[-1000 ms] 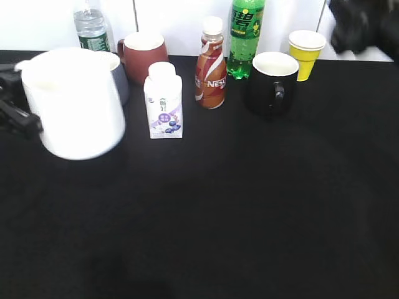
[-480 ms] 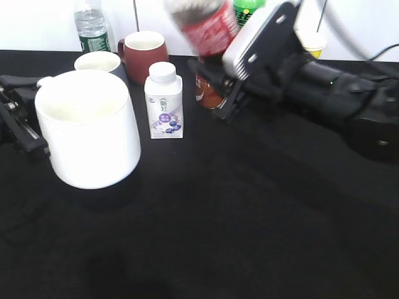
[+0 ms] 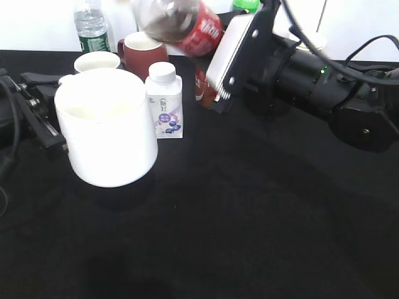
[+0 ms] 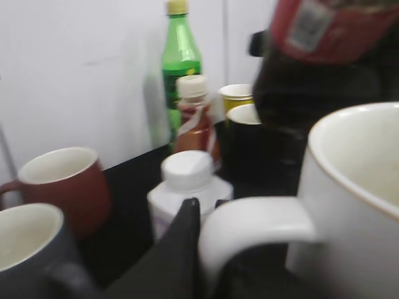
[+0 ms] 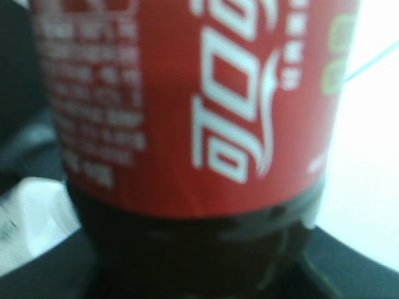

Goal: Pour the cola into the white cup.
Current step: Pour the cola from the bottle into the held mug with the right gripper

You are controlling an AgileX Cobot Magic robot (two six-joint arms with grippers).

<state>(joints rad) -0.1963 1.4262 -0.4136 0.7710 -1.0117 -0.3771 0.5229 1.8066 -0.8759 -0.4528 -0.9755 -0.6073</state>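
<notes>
The white cup (image 3: 112, 134) is a plain ceramic mug held up at the left, its mouth empty. My left gripper (image 3: 47, 128) is shut on its loop handle (image 4: 255, 221). The cup's rim shows at the right of the left wrist view (image 4: 355, 162). My right gripper (image 3: 215, 78) is shut on the cola (image 3: 187, 25), a bottle of dark liquid with a red label. The cola is tilted with its neck toward the upper left, behind and above the cup. The red label fills the right wrist view (image 5: 187, 99). The bottle's mouth is out of view.
Behind the cup stand a grey mug (image 3: 96, 62), a brown-red mug (image 3: 140, 53), a water bottle (image 3: 90, 28) and a small white milk bottle (image 3: 164, 103). A Nescafe bottle (image 4: 193, 118), a green soda bottle (image 4: 179, 59), a black mug (image 4: 249, 140) and a yellow paper cup (image 4: 234, 96) stand further right.
The right arm has swung in from the right with the cola and tilted it further toward the cup. The left arm has carried the white cup rightward and nearer.
</notes>
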